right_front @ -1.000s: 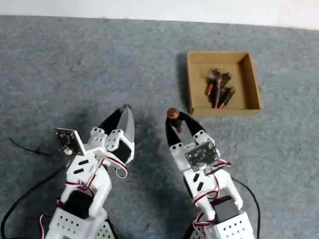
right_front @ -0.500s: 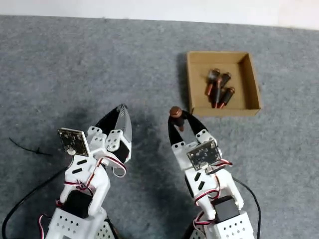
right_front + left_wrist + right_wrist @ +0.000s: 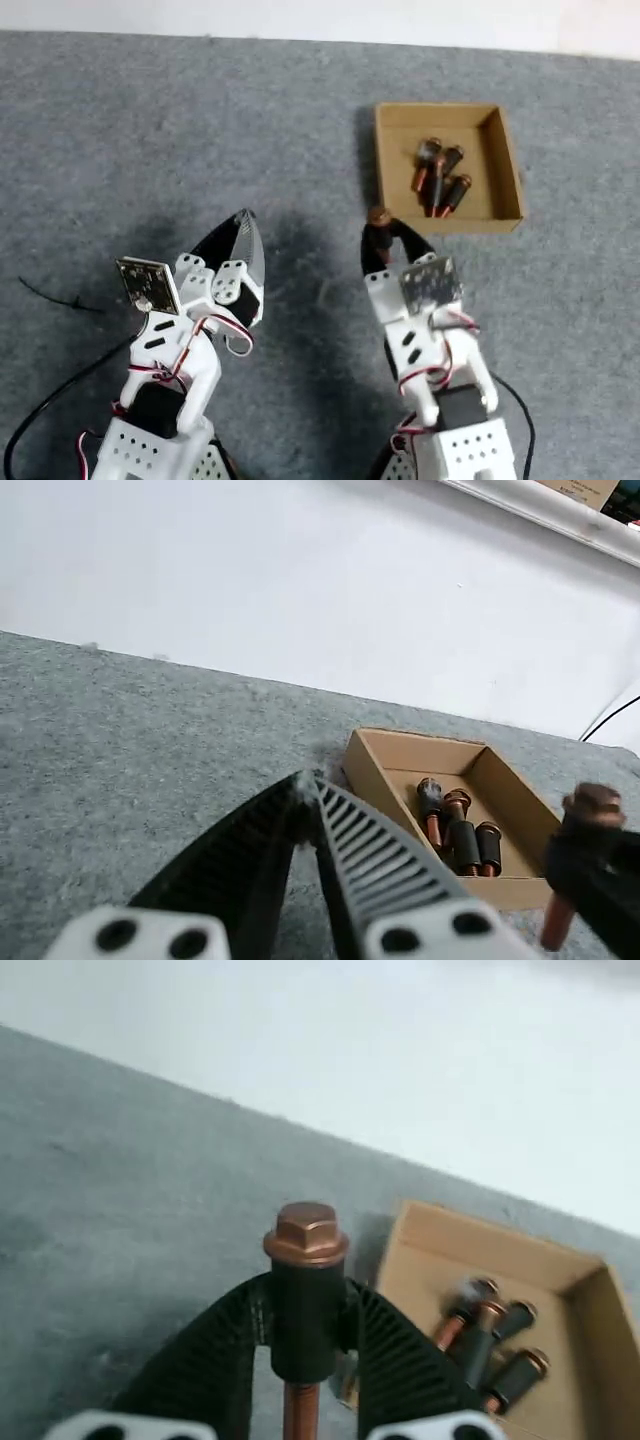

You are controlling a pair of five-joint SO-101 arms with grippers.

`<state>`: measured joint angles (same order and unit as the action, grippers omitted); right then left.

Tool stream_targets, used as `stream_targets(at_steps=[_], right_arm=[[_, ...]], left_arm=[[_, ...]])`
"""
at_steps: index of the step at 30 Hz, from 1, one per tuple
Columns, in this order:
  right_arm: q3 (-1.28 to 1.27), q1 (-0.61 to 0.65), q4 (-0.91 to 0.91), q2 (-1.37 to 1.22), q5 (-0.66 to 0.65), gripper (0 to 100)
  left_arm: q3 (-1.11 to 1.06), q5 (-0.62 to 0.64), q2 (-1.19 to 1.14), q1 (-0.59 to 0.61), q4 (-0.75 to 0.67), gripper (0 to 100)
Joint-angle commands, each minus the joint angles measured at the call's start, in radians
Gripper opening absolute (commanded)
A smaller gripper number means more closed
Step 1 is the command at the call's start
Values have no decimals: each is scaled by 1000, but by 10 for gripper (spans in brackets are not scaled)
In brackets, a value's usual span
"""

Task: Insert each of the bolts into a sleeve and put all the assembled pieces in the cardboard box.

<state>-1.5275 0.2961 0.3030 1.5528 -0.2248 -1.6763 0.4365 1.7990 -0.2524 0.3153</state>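
My right gripper [image 3: 385, 235] [image 3: 305, 1325] is shut on an assembled piece [image 3: 305, 1290], a copper bolt [image 3: 378, 217] standing upright in a black sleeve. It hangs over the grey mat just off the near left corner of the cardboard box [image 3: 400, 222] [image 3: 440, 1240]. Four assembled pieces [image 3: 438, 177] [image 3: 490, 1345] lie inside the box. My left gripper [image 3: 243, 235] [image 3: 308, 792] is shut with nothing in it, to the left over the mat. The left wrist view also catches the box [image 3: 385, 775] and the held piece [image 3: 585, 845].
A grey mat [image 3: 150, 130] covers the table, with open room on the left and far side. A thin black tie [image 3: 60, 298] lies at the left. A white wall [image 3: 300, 590] rises beyond the mat.
My right gripper has swung right and slightly forward with the piece, nearer the box's corner. The left arm drew back a little and then kept still.
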Motion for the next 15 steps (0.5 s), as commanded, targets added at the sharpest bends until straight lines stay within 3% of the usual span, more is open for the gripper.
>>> stream_targets(at_steps=[1, 15], right_arm=[[223, -48, -97, -295, 2, 4], [1095, -216, -133, -1376, 284, 4]], left_arm=[[-21, -3, -4, 13, 2, 8], [-21, -5, -4, 10, -2, 8]])
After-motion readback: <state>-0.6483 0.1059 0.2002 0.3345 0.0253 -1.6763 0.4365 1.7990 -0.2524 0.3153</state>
